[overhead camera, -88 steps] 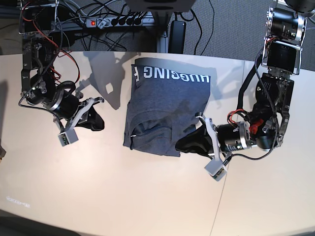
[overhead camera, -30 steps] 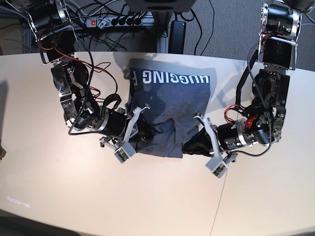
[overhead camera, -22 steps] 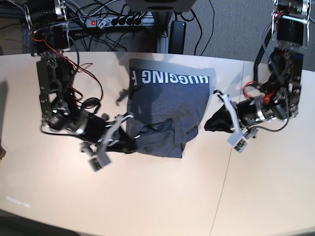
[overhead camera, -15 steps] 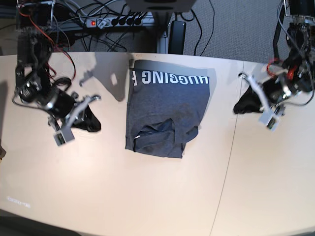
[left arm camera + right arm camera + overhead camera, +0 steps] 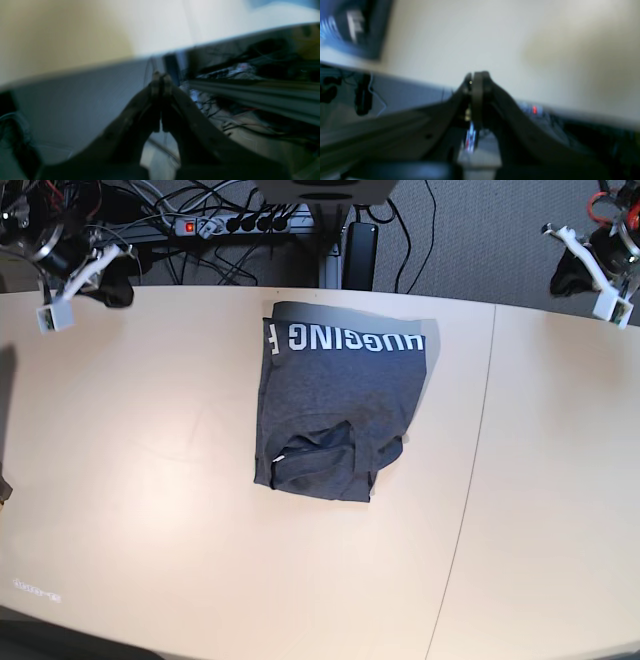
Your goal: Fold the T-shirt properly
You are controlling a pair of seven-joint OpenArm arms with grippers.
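Observation:
The T-shirt (image 5: 340, 395) lies folded into a rough rectangle at the middle of the table, with white block lettering along its far edge and a rumpled fold near its front edge. A blurred corner of the T-shirt (image 5: 350, 27) with a white letter also shows in the right wrist view. My right gripper (image 5: 112, 290) hangs at the table's far left corner, well away from the cloth, and the right gripper (image 5: 476, 76) is shut on nothing. Over the far right edge, my left gripper (image 5: 572, 275) is also clear of the shirt; the left gripper (image 5: 160, 77) is shut and empty.
The beige table (image 5: 200, 530) has a seam (image 5: 470, 480) running front to back, right of the shirt. Behind the far edge lie a power strip (image 5: 230, 222) and a tangle of cables on grey carpet.
Both arms have pulled back from the T-shirt's front corners to the table's far left and far right corners. The shirt stays folded where they left it.

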